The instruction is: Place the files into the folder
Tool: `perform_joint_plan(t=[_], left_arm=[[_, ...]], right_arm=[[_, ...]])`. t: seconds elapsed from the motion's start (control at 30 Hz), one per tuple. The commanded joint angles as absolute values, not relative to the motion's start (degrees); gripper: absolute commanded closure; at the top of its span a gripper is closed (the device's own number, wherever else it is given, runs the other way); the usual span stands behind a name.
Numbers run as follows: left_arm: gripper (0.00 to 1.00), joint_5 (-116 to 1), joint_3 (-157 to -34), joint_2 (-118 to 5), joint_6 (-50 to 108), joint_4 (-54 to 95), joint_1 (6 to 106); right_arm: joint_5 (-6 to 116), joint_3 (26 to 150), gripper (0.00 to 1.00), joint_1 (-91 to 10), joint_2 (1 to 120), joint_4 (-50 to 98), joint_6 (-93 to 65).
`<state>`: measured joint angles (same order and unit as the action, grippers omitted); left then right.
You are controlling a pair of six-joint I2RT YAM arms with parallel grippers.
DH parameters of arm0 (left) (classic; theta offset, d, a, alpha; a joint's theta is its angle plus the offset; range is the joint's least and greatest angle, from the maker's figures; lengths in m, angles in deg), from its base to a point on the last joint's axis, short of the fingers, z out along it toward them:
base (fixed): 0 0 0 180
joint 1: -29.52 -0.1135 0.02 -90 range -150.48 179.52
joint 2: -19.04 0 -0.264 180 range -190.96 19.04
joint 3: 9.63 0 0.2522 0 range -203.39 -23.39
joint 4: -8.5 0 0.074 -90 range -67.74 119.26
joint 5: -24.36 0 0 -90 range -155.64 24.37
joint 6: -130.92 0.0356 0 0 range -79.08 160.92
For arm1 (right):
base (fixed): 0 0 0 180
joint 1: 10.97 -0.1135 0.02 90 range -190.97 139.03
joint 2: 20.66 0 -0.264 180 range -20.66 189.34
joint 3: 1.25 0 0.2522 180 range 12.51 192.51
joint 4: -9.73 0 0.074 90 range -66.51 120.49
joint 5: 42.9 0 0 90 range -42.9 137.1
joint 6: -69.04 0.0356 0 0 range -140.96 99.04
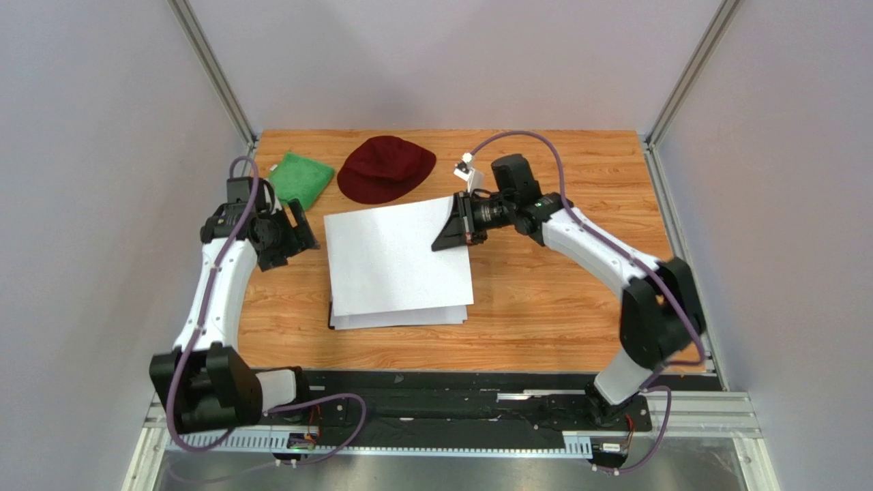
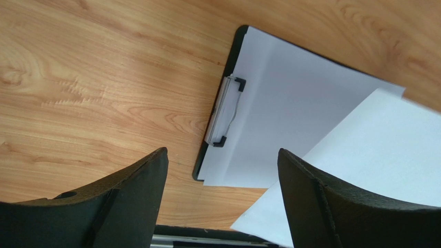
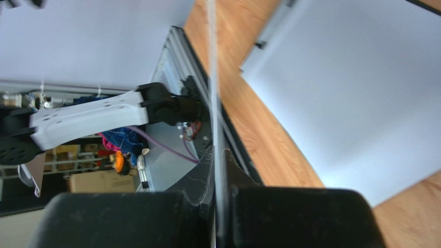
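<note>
Wooden table (image 1: 553, 307). At its centre, files (image 1: 395, 297) stacked on the folder (image 2: 234, 57), of which only a black margin shows. Top sheet (image 1: 395, 251) is held in the air, skewed above the stack, not squared. Right gripper (image 1: 454, 227) pinches its far right edge. Left gripper (image 1: 302, 233) is spread wide, holding nothing, just left of the stack. Silver clip (image 2: 223, 111) sits at the lower sheet's edge; cannot tell if it clamps. Left, I judge: align, secure.
</note>
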<state>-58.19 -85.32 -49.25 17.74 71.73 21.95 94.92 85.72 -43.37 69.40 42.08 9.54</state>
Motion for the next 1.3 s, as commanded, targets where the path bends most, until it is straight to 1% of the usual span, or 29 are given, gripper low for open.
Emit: perform_joint_plan(t=[0.0, 0.03, 0.1, 0.2, 0.27, 0.33, 0.4, 0.43, 0.67, 0.7, 0.73, 0.8, 0.9, 1.1, 1.27], left_arm=[[0.16, -60.0, -88.5, -58.6, 22.8, 70.1, 27.0], [0.17, -61.3, -88.9, -60.1, 23.5, 70.2, 27.9], [0.17, -62.3, -89.0, -64.0, 25.1, 69.8, 28.6], [0.17, -62.5, -88.4, -67.0, 26.2, 68.7, 28.7], [0.22, -62.3, -87.9, -68.4, 27.1, 67.3, 28.9], [0.3, -61.6, -87.9, -69.3, 27.2, 66.6, 29.2], [0.3, -60.6, -87.5, -70.3, 28.5, 65.5, 29.3], [0.3, -60.5, -87.6, -71.2, 29.2, 65.4, 31.1], [0.3, -64.1, -88.9, -79.5, 31.3, 67.0, 34.6], [0.35, -64.7, -89.0, -80.2, 31.6, 67.3, 34.7], [0.37, -65.1, -89.0, -80.7, 31.7, 68.1, 34.8], [0.37, -67.6, -88.0, -81.0, 32.2, 68.0, 35.6], [0.37, -67.6, -89.0, -81.7, 32.2, 68.0, 36.3], [0.43, -67.9, -89.8, -84.4, 32.3, 68.8, 37.5], [0.4, -66.2, -89.7, -85.8, 32.5, 68.9, 37.7]], right_arm=[[102.2, 88.2, 1.0, -40.4, 81.5, 52.5, -2.5], [100.5, 89.0, 1.0, -40.5, 85.2, 53.8, -7.0], [99.0, 91.2, 1.0, -40.1, 88.7, 56.4, -10.2], [95.1, 92.7, 1.0, -38.5, 92.6, 54.9, -8.8], [90.9, 92.7, 1.0, -38.3, 93.0, 54.6, -7.5], [88.9, 92.6, 1.0, -38.2, 92.9, 54.0, -6.3], [88.6, 92.7, 1.0, -38.2, 93.1, 52.9, -4.0], [88.6, 92.7, 1.0, -38.2, 93.2, 52.5, -3.2], [89.1, 92.6, 1.0, -38.3, 95.2, 48.1, 2.5], [89.6, 92.8, 1.0, -38.5, 95.4, 47.7, 2.5], [89.2, 92.8, 1.0, -38.6, 95.4, 47.6, 2.5], [89.1, 92.8, 1.0, -38.6, 95.5, 47.8, 2.4], [89.2, 92.6, 1.0, -38.6, 95.5, 47.4, 2.2], [88.9, 92.0, 1.0, -38.7, 95.4, 46.9, 2.6], [88.9, 92.9, 1.0, -38.7, 96.2, 47.0, 2.8]])
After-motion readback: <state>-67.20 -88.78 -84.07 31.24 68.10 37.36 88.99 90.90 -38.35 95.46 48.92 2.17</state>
